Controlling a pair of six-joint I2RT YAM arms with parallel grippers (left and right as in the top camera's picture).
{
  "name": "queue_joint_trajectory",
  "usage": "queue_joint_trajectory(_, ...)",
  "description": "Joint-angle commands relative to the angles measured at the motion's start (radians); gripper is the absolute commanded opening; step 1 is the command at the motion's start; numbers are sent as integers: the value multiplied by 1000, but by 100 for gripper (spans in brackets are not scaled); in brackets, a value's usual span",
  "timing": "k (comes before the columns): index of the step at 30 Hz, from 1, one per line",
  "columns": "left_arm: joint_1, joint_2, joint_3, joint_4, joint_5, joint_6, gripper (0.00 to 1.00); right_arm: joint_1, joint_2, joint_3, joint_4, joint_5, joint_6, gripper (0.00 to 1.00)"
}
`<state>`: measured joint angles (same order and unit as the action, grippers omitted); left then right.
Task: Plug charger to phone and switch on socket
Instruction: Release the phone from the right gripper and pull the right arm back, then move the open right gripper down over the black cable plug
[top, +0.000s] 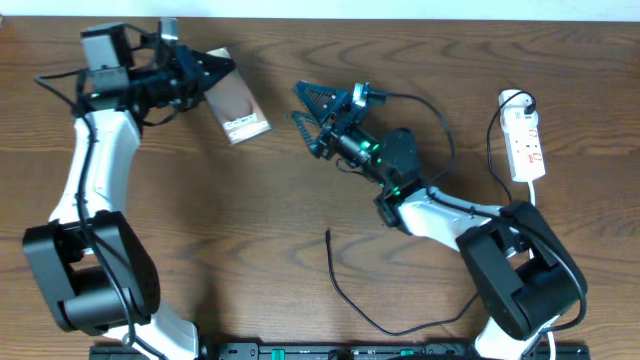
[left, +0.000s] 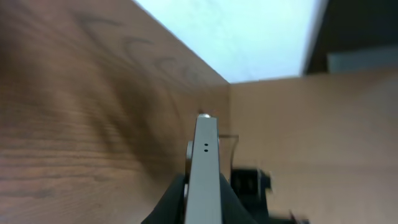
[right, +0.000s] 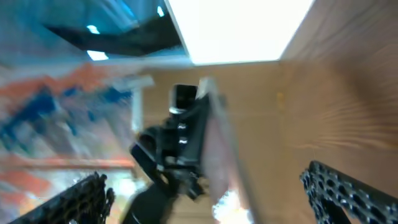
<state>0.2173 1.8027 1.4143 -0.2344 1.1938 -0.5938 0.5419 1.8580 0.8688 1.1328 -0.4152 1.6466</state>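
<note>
Wooden table (top: 250, 220); left fingers (top: 213, 66) tight on partly hidden phone (top: 242, 110), right fingers (top: 318, 96) apart.

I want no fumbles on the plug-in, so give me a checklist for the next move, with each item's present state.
1. Phone held by left gripper: ok.
2. Right gripper loaded: not ok, open and empty.
3. Cable tip in plain sight: ok, lying free on the table.
4. Phone's port lined up: cannot tell.
5. Power strip switched on: cannot tell.
</note>
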Motion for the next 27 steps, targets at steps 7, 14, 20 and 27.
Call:
queue_joint_trajectory(7, 139, -25, 12, 37, 293, 156, 7, -109, -6, 138, -305, -369, -325, 99)
queue_joint_trajectory(14, 177, -25, 12, 39, 317, 156, 8, -93, -6, 392, -1171, -372, -885, 99)
queue_joint_trajectory(20, 177, -25, 12, 38, 317, 156, 7, -29, -6, 494, -1798, 55, -1083, 99)
queue_joint_trajectory(27, 177, -25, 11, 32, 317, 156, 7, 103, -6, 488, -1978, 335, -995, 99)
